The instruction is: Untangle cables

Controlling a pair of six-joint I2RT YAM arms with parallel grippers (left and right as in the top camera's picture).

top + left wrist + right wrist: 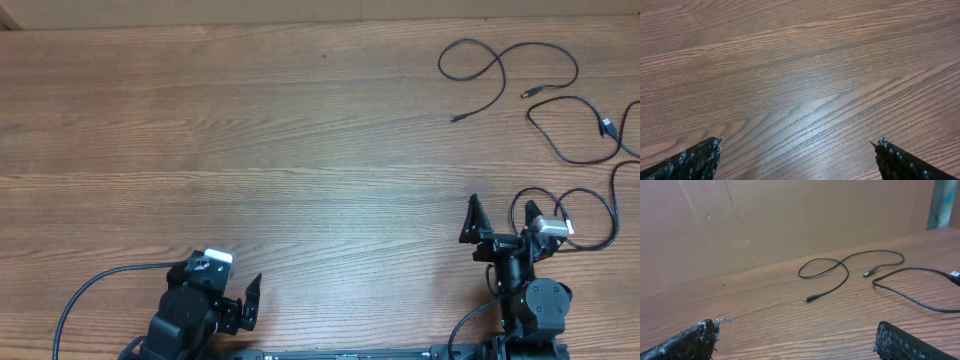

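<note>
Three thin black cables lie apart at the table's far right. One looped cable (500, 62) has both plug ends free; it also shows in the right wrist view (840, 265). A second cable (565, 150) curves beside it, also in the right wrist view (910, 292). A third cable (622, 150) runs along the right edge. My right gripper (498, 228) is open and empty near the front right, right beside some cable loops; its fingers frame bare wood (795, 330). My left gripper (248, 302) is open and empty at the front left, over bare wood (797, 145).
A thicker black wire (90, 285) runs from the left arm's base, and black wire loops (575, 205) sit beside the right wrist. A brown wall (790, 215) stands behind the table's far edge.
</note>
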